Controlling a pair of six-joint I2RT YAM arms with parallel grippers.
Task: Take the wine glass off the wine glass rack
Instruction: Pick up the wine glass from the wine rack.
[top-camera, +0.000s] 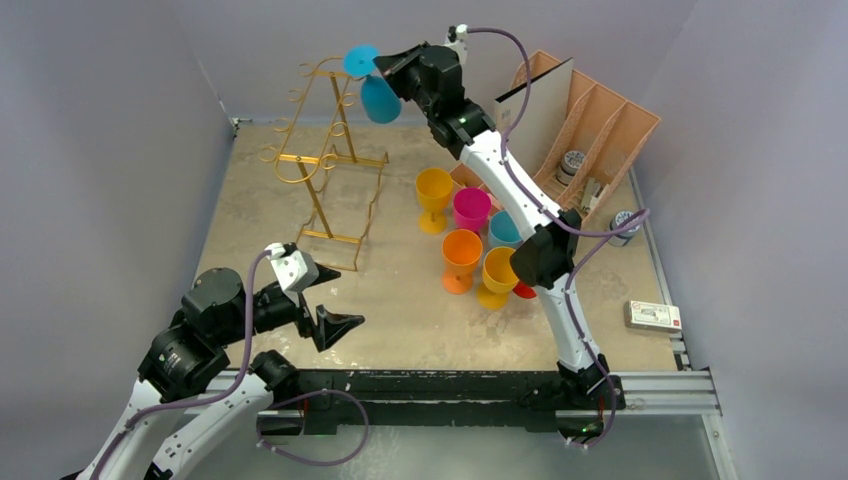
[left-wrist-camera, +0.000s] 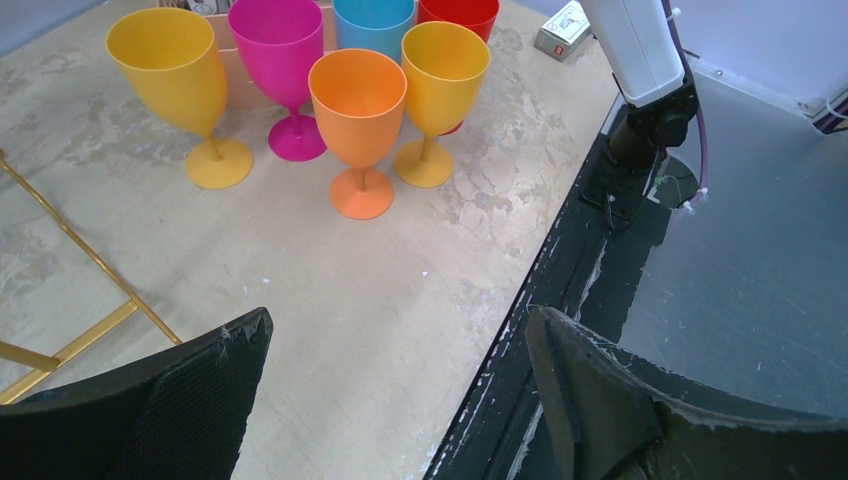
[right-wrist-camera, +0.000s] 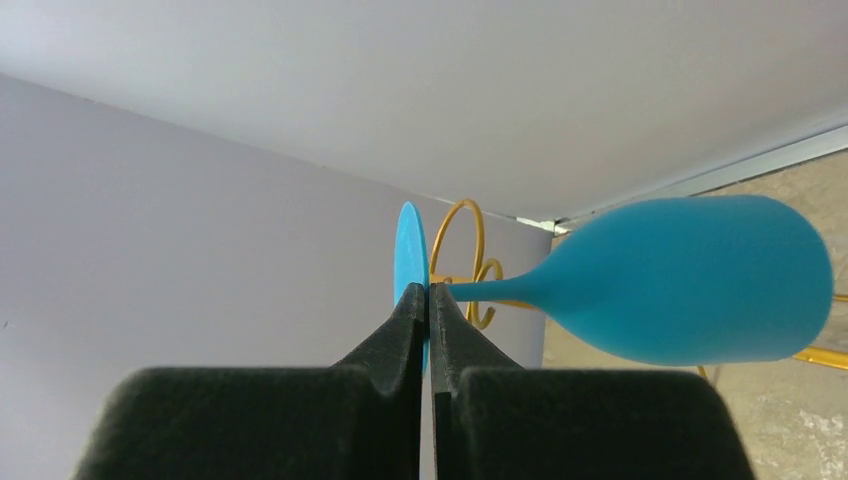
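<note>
The blue wine glass (top-camera: 380, 98) hangs bowl-down and tilted beside the top of the gold wine glass rack (top-camera: 325, 160). My right gripper (top-camera: 385, 68) is shut on its thin round foot. In the right wrist view the gripper (right-wrist-camera: 428, 290) pinches that foot edge-on, with the bowl (right-wrist-camera: 690, 280) to the right and a curled rack hook (right-wrist-camera: 465, 225) just behind. Whether the glass touches the hook I cannot tell. My left gripper (top-camera: 340, 298) stands open and empty, high over the table's near left. From its own wrist the left gripper (left-wrist-camera: 400, 318) shows only bare table between its fingers.
Several coloured glasses stand upright mid-table: yellow (top-camera: 434, 197), pink (top-camera: 471, 209), orange (top-camera: 462, 257) and others. A peach slotted organiser (top-camera: 590, 130) stands at the back right. A small box (top-camera: 653, 315) lies near the right edge. A black rail (top-camera: 440, 385) runs along the front.
</note>
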